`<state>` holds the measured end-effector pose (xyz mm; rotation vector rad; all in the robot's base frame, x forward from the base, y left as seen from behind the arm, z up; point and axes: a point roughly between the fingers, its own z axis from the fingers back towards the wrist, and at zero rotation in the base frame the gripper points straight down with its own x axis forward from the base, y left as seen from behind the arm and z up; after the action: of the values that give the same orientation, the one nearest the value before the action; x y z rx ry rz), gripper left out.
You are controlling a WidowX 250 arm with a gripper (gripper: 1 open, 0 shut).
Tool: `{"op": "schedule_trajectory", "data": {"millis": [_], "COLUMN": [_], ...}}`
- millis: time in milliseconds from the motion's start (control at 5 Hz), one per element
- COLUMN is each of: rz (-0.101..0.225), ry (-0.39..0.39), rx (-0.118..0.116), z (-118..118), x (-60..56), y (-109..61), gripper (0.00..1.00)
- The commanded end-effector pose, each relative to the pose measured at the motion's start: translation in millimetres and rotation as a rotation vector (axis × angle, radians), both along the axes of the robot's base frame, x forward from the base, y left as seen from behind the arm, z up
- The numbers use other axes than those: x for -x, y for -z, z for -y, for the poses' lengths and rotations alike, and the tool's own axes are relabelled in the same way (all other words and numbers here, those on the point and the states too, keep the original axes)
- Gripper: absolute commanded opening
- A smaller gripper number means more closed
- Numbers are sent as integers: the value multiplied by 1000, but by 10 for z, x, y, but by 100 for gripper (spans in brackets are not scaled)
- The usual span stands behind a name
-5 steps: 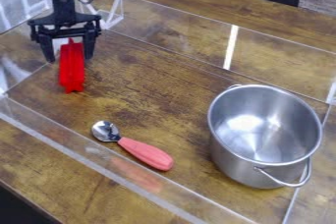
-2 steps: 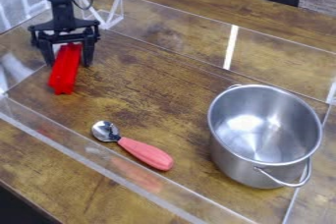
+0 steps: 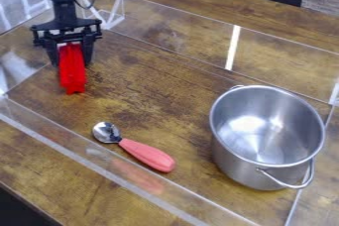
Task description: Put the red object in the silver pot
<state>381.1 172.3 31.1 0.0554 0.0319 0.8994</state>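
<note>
Near the far left corner of the wooden tabletop [image 3: 185, 81], the black two-fingered gripper [image 3: 70, 50] is held pointing straight down from its dark arm. Its fingers are seen standing on either side of the upper end of the bright red long flat plastic bar [image 3: 73, 68]; whether the bar is actually pinched or only straddled cannot be told. The bar is seen with its lower end down at the wood. Toward the near edge, a metal spoon with a salmon-red handle [image 3: 137, 147] is laid flat, bowl to the left. By the near right corner, well apart from the bar, the round shiny silver pot [image 3: 267, 135] is set upright, its small loop handle turned toward the near edge. Clear plastic walls [image 3: 233, 46] are stood around the work area.
</note>
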Motion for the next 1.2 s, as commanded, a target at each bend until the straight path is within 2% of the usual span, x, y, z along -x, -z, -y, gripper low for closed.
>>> {"op": "schedule_trajectory", "data": {"millis": [0, 200, 400, 600, 800, 1000], "rz": [70, 84, 123, 165, 188, 201], "ry": [25, 97, 171, 259, 312, 407], "rx": [-56, -93, -107, -80, -47, -2], "z": [110, 414, 759, 1072, 1365, 1784], "x": [80, 152, 138, 137, 108, 113], "y": [-543, -911, -1273, -1456, -1459, -1413], "gripper": [0, 0, 0, 0, 0, 0]}}
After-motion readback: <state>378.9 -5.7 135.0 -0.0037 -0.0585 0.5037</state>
